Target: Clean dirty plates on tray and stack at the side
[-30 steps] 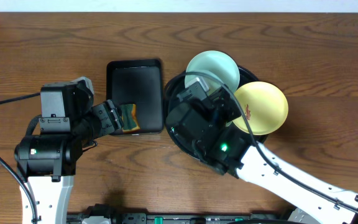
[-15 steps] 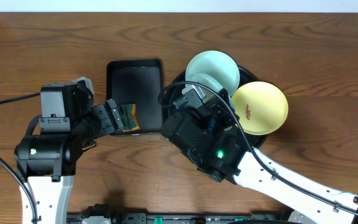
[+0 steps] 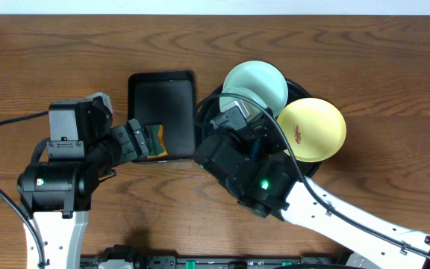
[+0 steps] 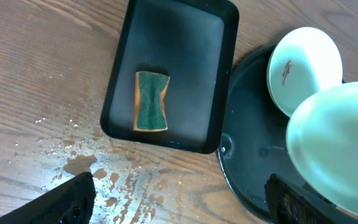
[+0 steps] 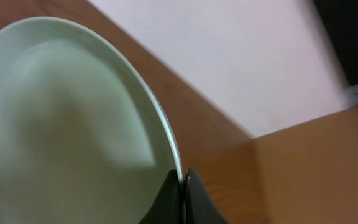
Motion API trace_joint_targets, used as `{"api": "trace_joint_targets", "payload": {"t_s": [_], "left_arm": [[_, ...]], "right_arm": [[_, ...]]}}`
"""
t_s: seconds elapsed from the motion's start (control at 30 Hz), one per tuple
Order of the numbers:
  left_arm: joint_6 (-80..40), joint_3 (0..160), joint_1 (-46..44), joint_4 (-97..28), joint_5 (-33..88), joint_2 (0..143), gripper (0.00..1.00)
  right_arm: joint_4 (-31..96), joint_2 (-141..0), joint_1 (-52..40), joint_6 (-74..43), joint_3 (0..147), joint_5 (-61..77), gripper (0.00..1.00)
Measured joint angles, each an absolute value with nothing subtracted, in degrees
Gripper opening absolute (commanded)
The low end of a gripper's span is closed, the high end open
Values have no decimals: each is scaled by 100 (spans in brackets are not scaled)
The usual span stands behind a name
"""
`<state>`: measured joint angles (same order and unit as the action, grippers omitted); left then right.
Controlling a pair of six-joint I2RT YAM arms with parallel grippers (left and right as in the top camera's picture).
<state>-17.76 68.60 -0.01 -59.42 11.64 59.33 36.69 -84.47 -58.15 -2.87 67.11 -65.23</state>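
Observation:
My right gripper point(image 5: 183, 180) is shut on the rim of a pale mint-blue plate point(image 5: 67, 124), held tilted above the round black tray point(image 4: 247, 130). The same plate point(image 4: 344, 140) shows large and blurred at the right of the left wrist view. A second mint-blue plate point(image 3: 258, 81) with a reddish smear rests at the tray's far edge. The pale yellow plate point(image 3: 313, 128), also smeared, lies at its right side. My left gripper point(image 4: 179, 208) hangs open and empty over the wet wood, in front of the rectangular tray.
A green and yellow sponge point(image 4: 150, 101) lies in the small rectangular black tray point(image 4: 185, 37), left of the round tray. Water drops and a puddle point(image 4: 98, 171) spot the wood before it. The right arm point(image 3: 252, 164) covers the round tray's near part.
My left gripper's jaws have spread wider. The right arm has shifted a little toward the near side with the mint-blue plate still pinched.

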Motion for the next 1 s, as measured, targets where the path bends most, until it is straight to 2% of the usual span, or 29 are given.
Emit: {"api": "trace_joint_targets", "payload": {"t_s": [0.3,0.63,0.8,1.0], "left_arm": [[-1776,6860,-1,-5944,1164,5937,88],[-1774,6860,-1,-5944,1166,5937,89],[-1776,6860,-1,-5944,1166,5940,89],[-1776,6860,-1,-5942,1166,5940,89]], "right_arm": [[3741,-8169,-5183,-893,6711,-5345,1],[4591,-7867,-5162,-1011,6753,-5227,1],[4571,-7874,-5089,-1295,6753,-5035,1],[4587,-7872,-3979,-2115,6753,-3387,1]]}}
